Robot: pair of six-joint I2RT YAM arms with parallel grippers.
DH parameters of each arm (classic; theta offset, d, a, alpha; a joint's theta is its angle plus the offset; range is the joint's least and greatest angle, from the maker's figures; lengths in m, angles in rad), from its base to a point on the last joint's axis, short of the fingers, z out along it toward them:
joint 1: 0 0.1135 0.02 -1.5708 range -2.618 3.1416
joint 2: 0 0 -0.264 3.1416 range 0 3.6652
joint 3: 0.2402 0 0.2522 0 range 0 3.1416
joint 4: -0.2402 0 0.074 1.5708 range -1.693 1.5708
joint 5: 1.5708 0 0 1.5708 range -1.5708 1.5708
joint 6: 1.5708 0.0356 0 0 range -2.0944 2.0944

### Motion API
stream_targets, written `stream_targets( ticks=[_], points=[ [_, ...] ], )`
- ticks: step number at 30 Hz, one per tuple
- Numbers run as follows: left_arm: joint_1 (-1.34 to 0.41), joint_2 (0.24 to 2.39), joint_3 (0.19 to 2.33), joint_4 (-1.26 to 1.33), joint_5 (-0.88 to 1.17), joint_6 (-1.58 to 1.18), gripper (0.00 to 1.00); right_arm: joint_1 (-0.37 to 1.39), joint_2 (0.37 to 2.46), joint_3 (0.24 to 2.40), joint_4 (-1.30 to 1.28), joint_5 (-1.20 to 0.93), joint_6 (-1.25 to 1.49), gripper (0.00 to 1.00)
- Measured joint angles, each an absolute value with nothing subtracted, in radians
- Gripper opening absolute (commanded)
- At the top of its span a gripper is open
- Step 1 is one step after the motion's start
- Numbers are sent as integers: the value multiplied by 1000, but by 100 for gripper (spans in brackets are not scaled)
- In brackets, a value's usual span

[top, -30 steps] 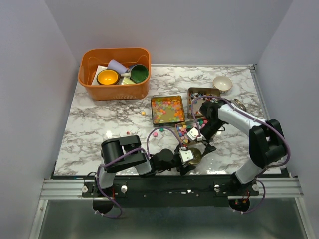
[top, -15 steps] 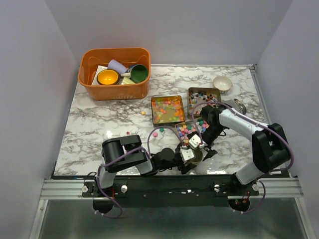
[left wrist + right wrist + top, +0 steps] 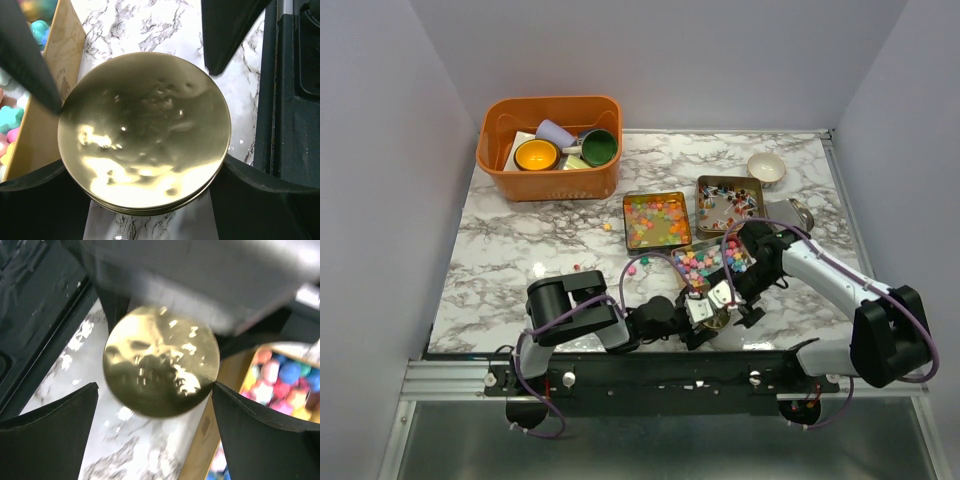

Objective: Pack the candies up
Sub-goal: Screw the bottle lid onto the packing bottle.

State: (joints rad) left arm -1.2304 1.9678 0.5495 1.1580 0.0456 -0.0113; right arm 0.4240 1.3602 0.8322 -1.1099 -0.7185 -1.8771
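Three open tins hold the candies: pastel ones [image 3: 657,220], red, white and dark wrapped ones [image 3: 727,198], and bright ones [image 3: 703,264], which also show in the left wrist view [image 3: 9,120] and the right wrist view [image 3: 280,380]. A few loose candies [image 3: 631,268] lie on the marble. My left gripper [image 3: 703,312] [image 3: 143,162] lies low at the near edge, shut on the gold round lid [image 3: 145,132] [image 3: 161,362]. My right gripper [image 3: 735,300] [image 3: 156,385] is open, its fingers straddling that lid; the right finger [image 3: 260,430] touches its rim.
An orange basket [image 3: 550,104] with cups stands at the back left. A small white bowl [image 3: 766,167] and a metal container [image 3: 798,212] are at the back right. The black rail [image 3: 295,100] of the table's near edge runs right beside the lid.
My right gripper has barely moved and still straddles the gold lid. The left gripper still holds the lid in place.
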Motion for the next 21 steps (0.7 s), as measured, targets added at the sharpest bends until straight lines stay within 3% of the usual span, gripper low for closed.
stream_targets(
  ticks=[12, 21],
  points=[
    [-1197, 1971, 558, 1152, 9, -23, 0, 223, 1344, 821, -1288, -551, -1813, 99],
    [-1194, 1971, 559, 1151, 7, -23, 0, 218, 1387, 1052, -1318, -713, -1817, 100]
  ],
)
